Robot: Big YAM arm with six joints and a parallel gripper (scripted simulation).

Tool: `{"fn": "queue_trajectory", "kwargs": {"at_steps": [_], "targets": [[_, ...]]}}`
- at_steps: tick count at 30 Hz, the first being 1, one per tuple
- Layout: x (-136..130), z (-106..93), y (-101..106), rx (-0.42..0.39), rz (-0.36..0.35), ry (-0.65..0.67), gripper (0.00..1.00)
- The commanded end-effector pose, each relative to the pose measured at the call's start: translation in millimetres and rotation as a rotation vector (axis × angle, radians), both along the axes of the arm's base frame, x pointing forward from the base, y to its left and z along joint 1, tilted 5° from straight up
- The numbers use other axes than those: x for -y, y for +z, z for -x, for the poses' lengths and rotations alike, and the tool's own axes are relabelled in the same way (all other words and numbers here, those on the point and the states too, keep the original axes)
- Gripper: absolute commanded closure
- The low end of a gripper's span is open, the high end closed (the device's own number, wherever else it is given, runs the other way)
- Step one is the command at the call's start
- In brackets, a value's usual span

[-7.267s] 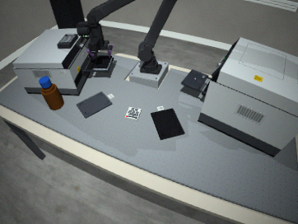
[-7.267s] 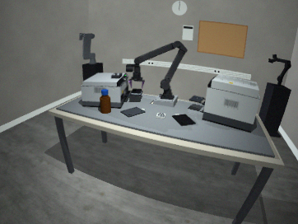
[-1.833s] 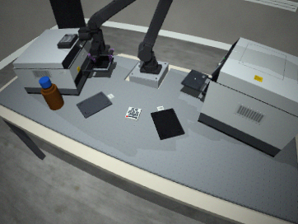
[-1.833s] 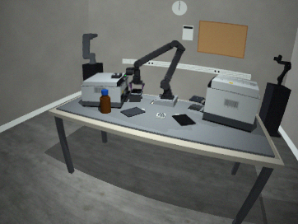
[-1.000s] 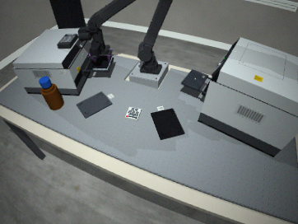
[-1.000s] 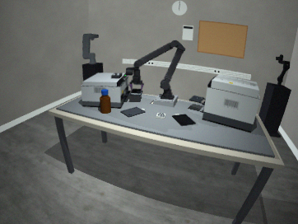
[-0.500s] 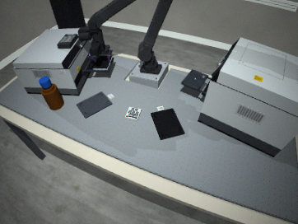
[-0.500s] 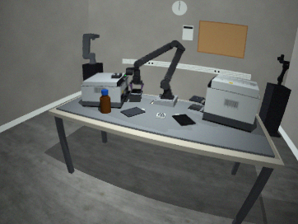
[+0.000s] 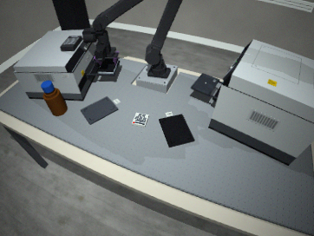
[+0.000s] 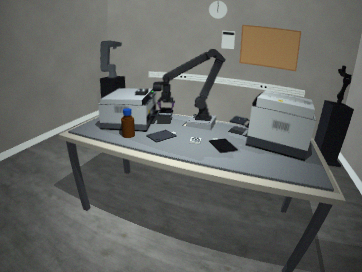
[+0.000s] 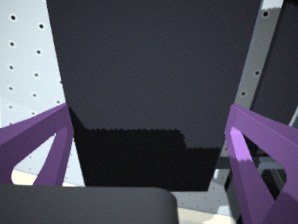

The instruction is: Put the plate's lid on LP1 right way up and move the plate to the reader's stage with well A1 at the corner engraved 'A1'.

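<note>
Wrist view: the purple fingers of the gripper (image 9: 107, 60) (image 10: 166, 104) (image 11: 150, 119) were seen standing wide apart along opposite edges of a dark rectangular top (image 11: 155, 70); whether it was clamped could not be told. In the top view, the gripper was held low over the stage (image 9: 110, 75) of the dispenser (image 9: 49, 56) (image 10: 125, 107), where the plate was placed, its lid not distinguishable. The blue-capped amber bottle (image 9: 56, 103) (image 10: 128, 126) was seen upright beside the dispenser.
</note>
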State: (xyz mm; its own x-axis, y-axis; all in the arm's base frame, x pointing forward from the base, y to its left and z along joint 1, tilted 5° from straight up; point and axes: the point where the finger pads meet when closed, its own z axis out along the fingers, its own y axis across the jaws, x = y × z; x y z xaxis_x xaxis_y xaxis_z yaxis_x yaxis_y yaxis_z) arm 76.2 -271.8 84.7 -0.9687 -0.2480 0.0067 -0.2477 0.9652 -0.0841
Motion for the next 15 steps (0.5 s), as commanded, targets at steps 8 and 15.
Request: {"fn": "queue_trajectory", "kwargs": {"at_steps": [8,15], "targets": [[18.0,-8.6,24.0,0.012,0.039,0.021,0.15],[18.6,-8.7,29.3,0.014,0.047,0.021,0.15]]}}
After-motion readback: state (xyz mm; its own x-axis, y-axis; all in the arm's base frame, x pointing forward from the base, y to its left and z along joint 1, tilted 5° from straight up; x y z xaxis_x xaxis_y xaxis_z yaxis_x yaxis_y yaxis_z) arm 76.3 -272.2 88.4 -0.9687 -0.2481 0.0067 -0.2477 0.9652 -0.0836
